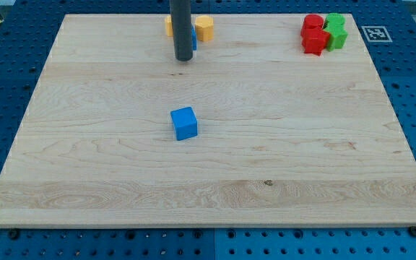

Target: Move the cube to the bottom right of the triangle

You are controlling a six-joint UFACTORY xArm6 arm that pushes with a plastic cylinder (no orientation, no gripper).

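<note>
A blue cube (pixel 184 123) sits near the middle of the wooden board (pixel 85 144). My tip (pixel 184 58) is toward the view's top, well above the cube in the view and apart from it. Right behind the rod a small blue block (pixel 193 40) shows only as a sliver; its shape cannot be made out. Yellow blocks (pixel 204 27) flank the rod at the board's top edge, one partly hidden on the left (pixel 168 26).
At the view's top right stand two red blocks (pixel 313 36) and two green blocks (pixel 336 30) in a tight cluster. A marker tag (pixel 376 33) lies off the board at the top right.
</note>
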